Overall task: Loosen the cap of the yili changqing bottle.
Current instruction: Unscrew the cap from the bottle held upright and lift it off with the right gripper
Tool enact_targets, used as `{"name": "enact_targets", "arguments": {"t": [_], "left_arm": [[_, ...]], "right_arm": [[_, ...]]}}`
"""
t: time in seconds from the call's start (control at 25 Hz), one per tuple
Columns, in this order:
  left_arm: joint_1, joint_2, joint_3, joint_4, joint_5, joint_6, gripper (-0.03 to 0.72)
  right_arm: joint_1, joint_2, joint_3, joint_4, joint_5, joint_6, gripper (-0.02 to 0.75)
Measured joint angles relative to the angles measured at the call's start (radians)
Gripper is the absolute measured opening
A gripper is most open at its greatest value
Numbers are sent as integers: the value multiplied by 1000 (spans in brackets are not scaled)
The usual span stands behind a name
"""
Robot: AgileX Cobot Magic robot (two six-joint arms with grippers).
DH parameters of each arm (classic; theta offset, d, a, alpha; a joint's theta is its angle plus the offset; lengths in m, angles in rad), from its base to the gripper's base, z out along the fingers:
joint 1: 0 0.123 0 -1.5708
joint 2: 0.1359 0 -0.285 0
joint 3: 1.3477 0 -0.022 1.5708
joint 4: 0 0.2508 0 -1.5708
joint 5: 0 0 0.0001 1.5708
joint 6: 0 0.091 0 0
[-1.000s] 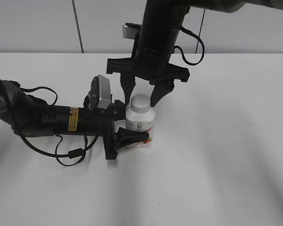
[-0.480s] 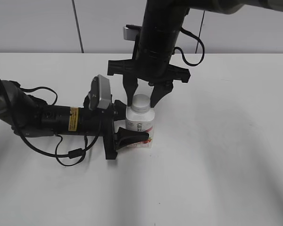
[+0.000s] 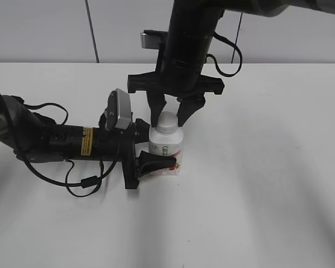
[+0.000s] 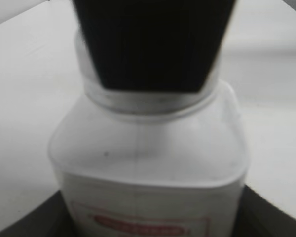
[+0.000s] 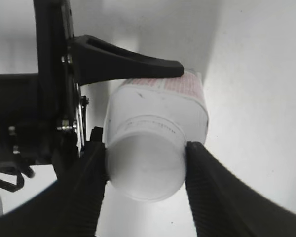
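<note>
The yili changqing bottle (image 3: 166, 149) stands upright on the white bench (image 3: 268, 184), near the middle of the exterior view. The left gripper (image 3: 151, 153) reaches in horizontally from the left and is clamped on the bottle's body: one black finger (image 3: 156, 162) lies across the front face just above the pink-red label, while the opposite finger is hidden behind the bottle. The left arm (image 3: 50, 142) lies low along the bench with its cables trailing beside it.

The right gripper (image 3: 167, 117) descends vertically from above. Its two dark fingers (image 3: 156, 113) flank the cap (image 3: 166, 122) — in the right wrist view both ribbed fingers (image 5: 91, 192) press against opposite sides of the cap (image 5: 145, 170), so this gripper is closed on the cap. The upper part of the right arm is cut off by the top edge of the exterior view.

The left wrist view is strongly blurred. It shows the bottle's shoulder (image 4: 148, 148) and a strip of the label at the bottom edge; a dark finger (image 4: 153, 44) of the right gripper covers most of the cap, leaving only the neck ring visible. The small dark logo cannot be read in any view — only its outline shows
</note>
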Motion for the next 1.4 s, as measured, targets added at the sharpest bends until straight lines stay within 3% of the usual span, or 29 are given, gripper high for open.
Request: {"name": "enact_targets", "arguments": {"t": [0.72,1.12,1.4], "left_arm": [[0,0,0,1,2,0,393],[0,0,0,2,-2,2,391],[0,0,0,2,-2,2,389]], "right_arm": [[0,0,0,-3,1,-871,393],[0,0,0,-2,1,-1202,393],[0,0,0,-2,2,-1245,393]]}}
